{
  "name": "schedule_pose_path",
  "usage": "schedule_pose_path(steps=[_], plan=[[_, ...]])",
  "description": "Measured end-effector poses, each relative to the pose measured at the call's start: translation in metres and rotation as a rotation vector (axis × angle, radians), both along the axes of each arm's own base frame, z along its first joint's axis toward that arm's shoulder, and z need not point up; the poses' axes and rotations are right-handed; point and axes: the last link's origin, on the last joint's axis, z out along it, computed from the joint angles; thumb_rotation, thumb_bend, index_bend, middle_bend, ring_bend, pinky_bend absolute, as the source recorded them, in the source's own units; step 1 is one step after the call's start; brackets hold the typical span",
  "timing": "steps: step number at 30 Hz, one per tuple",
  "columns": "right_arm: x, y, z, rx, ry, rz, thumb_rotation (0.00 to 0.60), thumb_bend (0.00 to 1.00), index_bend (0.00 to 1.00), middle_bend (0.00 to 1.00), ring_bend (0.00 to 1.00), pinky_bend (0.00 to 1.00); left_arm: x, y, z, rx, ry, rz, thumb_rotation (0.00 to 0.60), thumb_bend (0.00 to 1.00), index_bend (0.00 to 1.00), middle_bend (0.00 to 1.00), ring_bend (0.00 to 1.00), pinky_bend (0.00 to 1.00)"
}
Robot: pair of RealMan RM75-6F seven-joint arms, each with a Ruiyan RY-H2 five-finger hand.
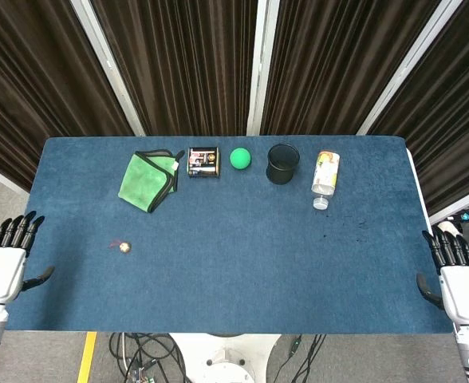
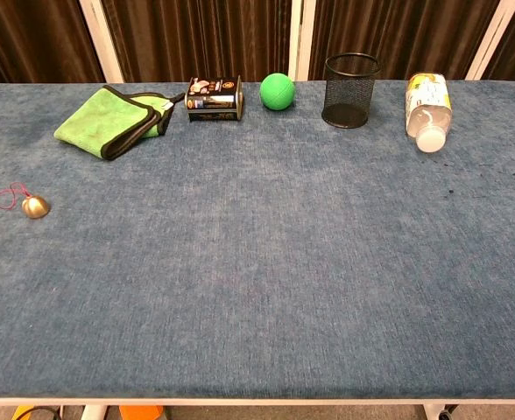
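My left hand (image 1: 7, 259) hangs off the table's left edge, fingers apart, holding nothing. Off the right edge my right hand (image 1: 455, 275) is the same, fingers spread and empty. Neither hand shows in the chest view. Along the far side of the blue table (image 1: 234, 263) lie a folded green cloth (image 1: 149, 179) (image 2: 113, 118), a small dark tin (image 1: 203, 161) (image 2: 214, 98), a green ball (image 1: 240, 158) (image 2: 277, 91), a black mesh cup (image 1: 283, 163) (image 2: 351, 77) and a plastic bottle (image 1: 325, 177) (image 2: 427, 107) on its side. A small brass bell (image 1: 124, 248) (image 2: 34, 206) on a red cord lies nearest my left hand.
Dark curtains with pale metal posts stand behind the table. Cables (image 1: 151, 359) trail on the floor below the near edge. A yellow floor line (image 1: 84, 359) runs at the lower left.
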Motion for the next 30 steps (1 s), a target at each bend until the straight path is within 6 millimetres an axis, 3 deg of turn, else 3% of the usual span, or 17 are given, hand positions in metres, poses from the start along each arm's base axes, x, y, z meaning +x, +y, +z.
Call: schedule_pose_path(steps=[16, 24, 30], plan=[[-0.006, 0.002, -0.006, 0.010, -0.016, -0.017, 0.600, 0.32, 0.00, 0.00, 0.00, 0.00, 0.011, 0.014, -0.013, -0.091, -0.011, -0.028, 0.600, 0.19, 0.01, 0.01, 0.00, 0.03], [-0.008, 0.004, -0.003, 0.006, -0.007, -0.020, 0.600, 0.32, 0.00, 0.00, 0.00, 0.00, 0.024, 0.032, -0.042, -0.202, -0.027, -0.064, 0.600, 0.19, 0.06, 0.01, 0.00, 0.03], [-0.009, 0.003, -0.006, 0.018, -0.011, -0.025, 0.600, 0.32, 0.00, 0.00, 0.00, 0.00, 0.032, 0.053, -0.067, -0.253, -0.048, -0.062, 0.600, 0.20, 0.17, 0.10, 0.00, 0.04]])
